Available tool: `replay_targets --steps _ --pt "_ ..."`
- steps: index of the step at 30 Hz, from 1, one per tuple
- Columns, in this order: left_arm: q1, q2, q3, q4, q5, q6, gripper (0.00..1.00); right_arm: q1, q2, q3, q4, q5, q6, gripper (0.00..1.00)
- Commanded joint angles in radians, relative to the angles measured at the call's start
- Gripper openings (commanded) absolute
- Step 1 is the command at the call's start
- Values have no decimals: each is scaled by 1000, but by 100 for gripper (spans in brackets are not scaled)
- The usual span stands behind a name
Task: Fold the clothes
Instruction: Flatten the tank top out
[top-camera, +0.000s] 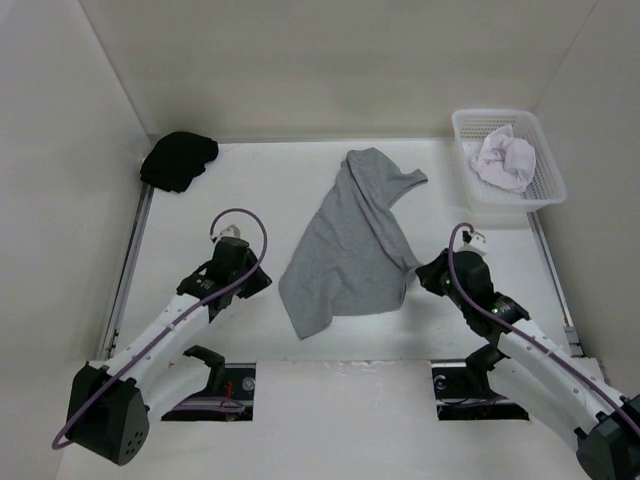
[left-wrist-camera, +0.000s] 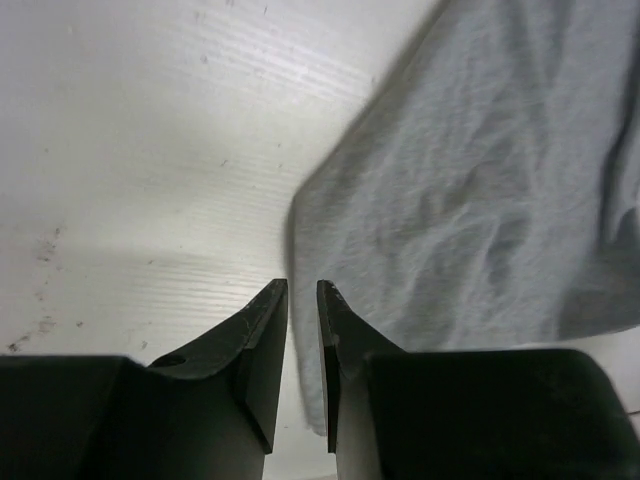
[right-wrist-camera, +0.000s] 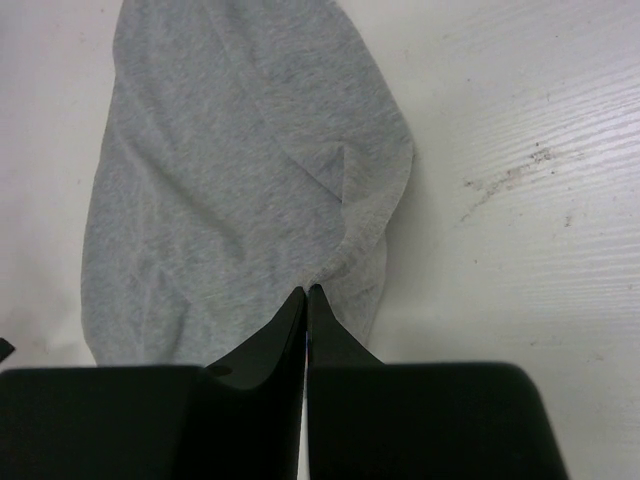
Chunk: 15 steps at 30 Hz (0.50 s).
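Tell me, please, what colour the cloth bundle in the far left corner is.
The cloth bundle is plain black, best seen in the top external view.

One shirt (top-camera: 350, 250), two cloths (top-camera: 178, 160) (top-camera: 505, 160), one basket (top-camera: 512, 206)

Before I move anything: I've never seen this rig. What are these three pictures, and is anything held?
These are two robot arms bolted at the near edge of a white table. The wide picture looks down from above and behind them: left arm on the left, right arm on the right. The other two come from a camera on each wrist; the dark shapes at the bottom are that arm's own jaws. Between the arms lies a rumpled grey garment, the thing to fold. A black cloth bundle sits far left; a white basket far right holds a pale cloth. The right jaws are shut, pinching the garment's edge. The left jaws stand slightly apart beside its other edge, holding nothing.
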Motion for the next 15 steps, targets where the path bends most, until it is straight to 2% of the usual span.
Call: replay_targets --steps 1,4,7,8,9,10,12,15 --pt "-66 -109 -62 132 10 57 16 -2 -8 -7 59 -3 -14 2" --pt "-164 -218 -123 62 -13 39 17 -6 1 -3 61 -3 -17 2" --pt "-277 -236 -174 0 -18 -112 25 -11 4 0 58 -1 -21 2" --pt "-346 -240 -204 2 -27 -202 31 -11 -1 -3 55 4 -21 2" --pt "-416 -228 -223 -7 -62 -293 34 -11 -13 -7 53 4 -17 2" --pt "-425 -225 -226 -6 -67 -303 34 -11 -14 -9 53 4 -17 2" --pt "-515 -172 -235 9 -119 -407 40 -11 -18 -10 52 4 -17 2" --pt "-587 -109 -235 69 -140 -479 41 -10 -13 -10 55 4 -17 2"
